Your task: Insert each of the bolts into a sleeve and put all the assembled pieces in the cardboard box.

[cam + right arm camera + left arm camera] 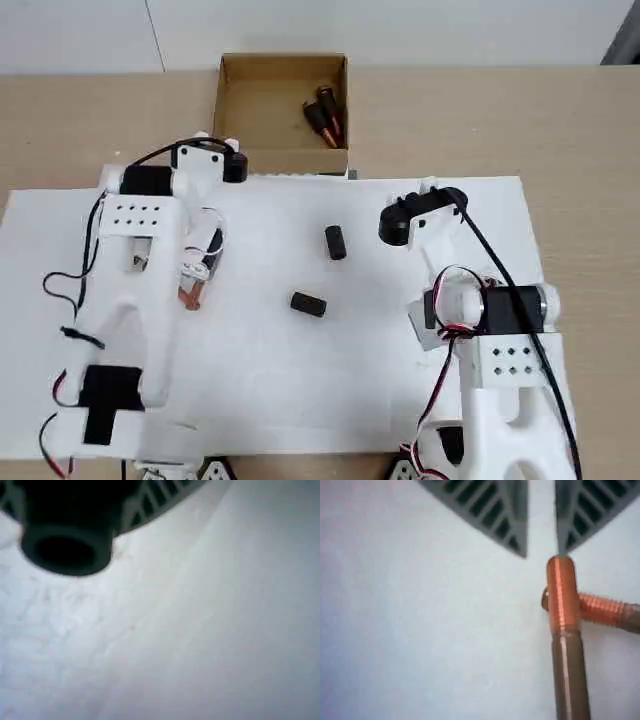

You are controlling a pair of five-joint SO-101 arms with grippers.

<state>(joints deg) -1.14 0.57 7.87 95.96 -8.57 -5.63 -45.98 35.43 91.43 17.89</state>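
The cardboard box (232, 110) stands at the far edge of the white sheet (260, 390) that covers the wooden table (585, 120). Inside it, against the box's right wall, lie a few assembled pieces (325, 116), copper bolts tipped with black sleeves. On the sheet in front of the box, below its right corner, lies the nearer loose sleeve (335, 242). The farther loose sleeve (308, 304) lies a little beyond that, farther from the box, and the two are apart. The left gripper (542, 555) hangs over the sheet in front of the box's left corner, its grey latticed fingers (495, 510) parted by only a narrow gap, with nothing between them. Just beyond their tips lies a copper bolt (563, 630), its threaded end touching the tip of one finger and its smooth shank pointing away from the gripper. A second bolt (605, 611) lies crosswise behind the first and meets it near the threads. In the high view a copper end (192, 296) shows under that gripper. The right gripper (422, 325) sits well to the right of the box and farther from it than both loose sleeves. It is clamped on a black sleeve (67, 545), whose open bore shows above the sheet.
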